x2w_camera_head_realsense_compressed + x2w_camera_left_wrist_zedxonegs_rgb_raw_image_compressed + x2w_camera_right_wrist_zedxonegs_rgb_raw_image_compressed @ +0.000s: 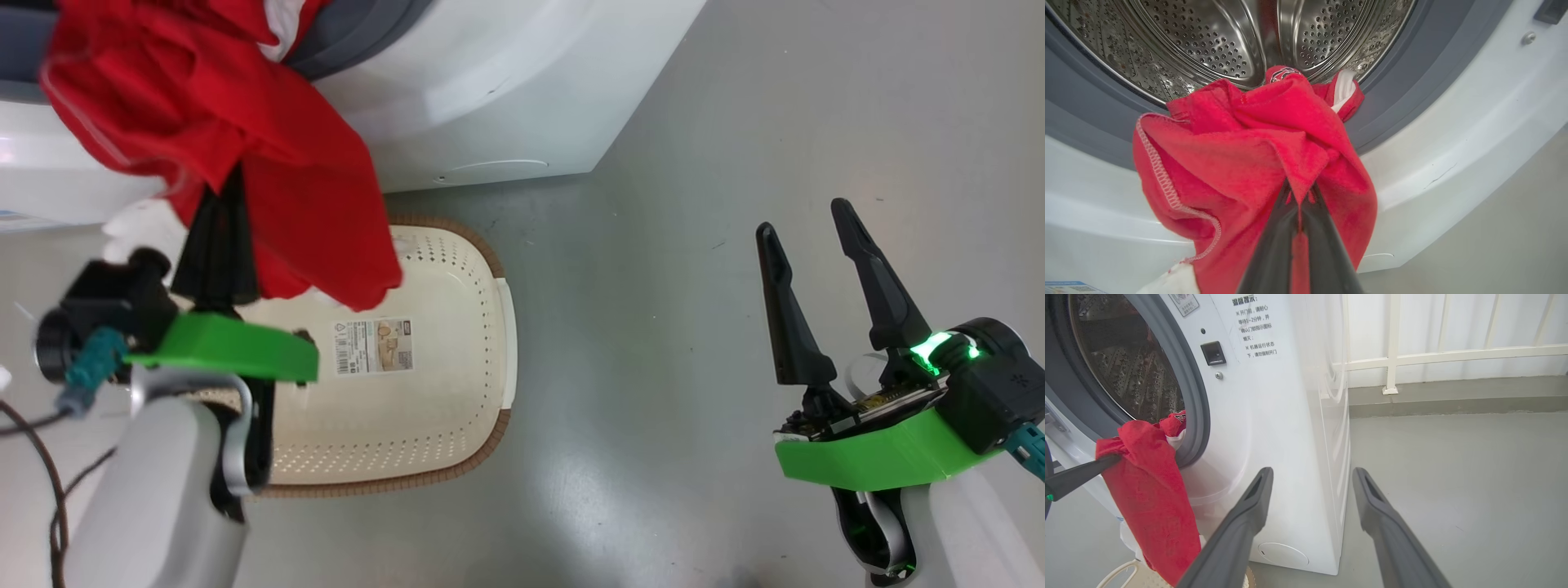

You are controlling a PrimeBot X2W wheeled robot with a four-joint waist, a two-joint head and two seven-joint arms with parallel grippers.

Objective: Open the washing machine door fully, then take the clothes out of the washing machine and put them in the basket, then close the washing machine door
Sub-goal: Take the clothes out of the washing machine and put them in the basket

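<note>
Although the clothes point(1241, 163) hung mostly outside the washing machine point(490, 82), draped over its grey gasket point(1412, 81), their far end lay at the lip of the drum point(1216, 45). The left gripper point(1299, 196) was clamped on a fold of red cloth, above the basket point(506, 343) on the floor just before the machine. The right gripper point(802, 216) stood apart and empty, well aside. A pull might snag the trailing end on the gasket, tugging the small pinch loose; the cloth could then drop past the basket's rim.
</note>
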